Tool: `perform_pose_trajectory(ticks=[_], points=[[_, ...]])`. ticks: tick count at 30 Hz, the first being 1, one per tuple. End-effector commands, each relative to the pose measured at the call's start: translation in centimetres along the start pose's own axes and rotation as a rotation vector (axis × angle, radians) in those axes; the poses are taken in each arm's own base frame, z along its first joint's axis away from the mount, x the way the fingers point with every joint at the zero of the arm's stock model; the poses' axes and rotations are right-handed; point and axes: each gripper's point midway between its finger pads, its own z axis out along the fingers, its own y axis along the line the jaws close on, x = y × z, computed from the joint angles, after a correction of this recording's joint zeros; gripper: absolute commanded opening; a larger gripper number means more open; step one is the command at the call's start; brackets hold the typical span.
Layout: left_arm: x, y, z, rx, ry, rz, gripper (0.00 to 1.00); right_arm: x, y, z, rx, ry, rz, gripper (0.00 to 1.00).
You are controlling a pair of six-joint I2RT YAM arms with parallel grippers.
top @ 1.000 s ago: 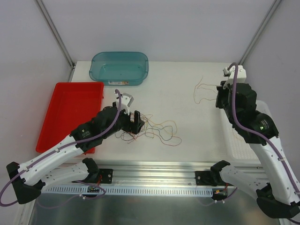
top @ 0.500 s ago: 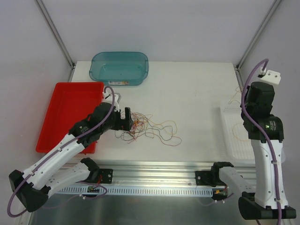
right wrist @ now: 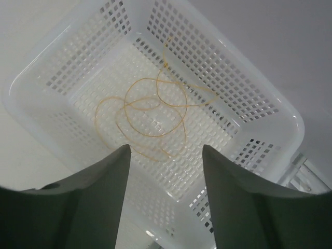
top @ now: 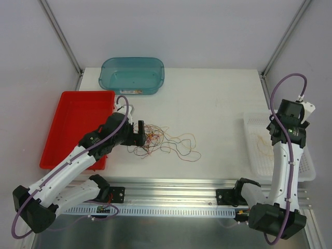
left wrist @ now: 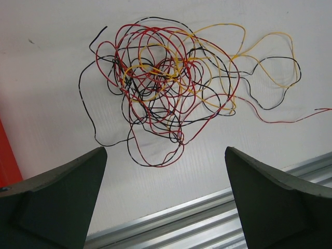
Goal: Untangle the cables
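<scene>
The tangle (left wrist: 166, 93) of red, yellow and black cables lies on the table (top: 218, 104). The left gripper (left wrist: 165, 150) hangs just left of the tangle, jaws wide apart, holding nothing. Well to the right of the tangle sits a white basket (right wrist: 249, 98) with one orange cable (right wrist: 148, 116) coiled loose inside. The right gripper (right wrist: 166, 148) hovers over that cable, jaws partly spread and empty. A red tray (top: 72, 124) lies left of the tangle, and a teal tub (top: 132, 75) behind it.
</scene>
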Motion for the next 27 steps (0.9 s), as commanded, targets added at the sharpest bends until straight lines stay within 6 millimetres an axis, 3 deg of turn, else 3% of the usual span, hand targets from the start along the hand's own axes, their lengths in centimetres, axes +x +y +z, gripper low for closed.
perform_pose_trajectory(ticks=[1, 2, 5, 7, 11, 14, 18, 20, 21, 24, 27], points=[[0.6, 0.2, 0.1, -0.008, 0.033, -0.026, 0.99, -1.1, 0.8, -0.7, -0.056, -0.029, 0.061, 0.63], [0.5, 0.3, 0.2, -0.014, 0.032, -0.032, 0.99, -1.2, 1.0, -0.8, -0.076, -0.032, 0.058, 0.71], [0.7, 0.5, 0.5, -0.030, 0.041, -0.045, 0.99, -1.1, 3.7, -1.9, -0.248, -0.022, 0.053, 0.84], [0.7, 0.6, 0.7, -0.040, 0.049, -0.056, 0.99, -1.3, 5.5, -2.9, -0.360, -0.026, 0.059, 0.86], [0.9, 0.6, 1.6, -0.074, 0.077, -0.088, 0.99, -0.4, 11.5, -6.7, -0.720, 0.001, -0.026, 0.87], [1.1, 0.8, 2.5, -0.106, 0.106, -0.117, 0.99, 1.5, 15.6, -9.3, -0.894, 0.019, -0.160, 0.86], [1.4, 0.5, 3.8, -0.128, 0.153, -0.146, 0.99, 6.8, 20.7, -13.2, -1.094, 0.075, -0.348, 0.84], [1.5, 0.4, 4.5, -0.145, 0.174, -0.152, 0.99, 8.4, 22.6, -13.9, -1.142, 0.081, -0.375, 0.83], [1.4, 0.4, 4.7, -0.148, 0.175, -0.153, 0.98, 10.2, 23.8, -14.7, -1.173, 0.111, -0.427, 0.83], [1.3, 0.4, 5.6, -0.168, 0.182, -0.159, 0.96, 12.6, 26.8, -16.3, -1.205, 0.132, -0.483, 0.82], [1.7, 0.4, 6.6, -0.176, 0.201, -0.167, 0.93, 13.6, 29.4, -17.9, -1.221, 0.131, -0.459, 0.82]])
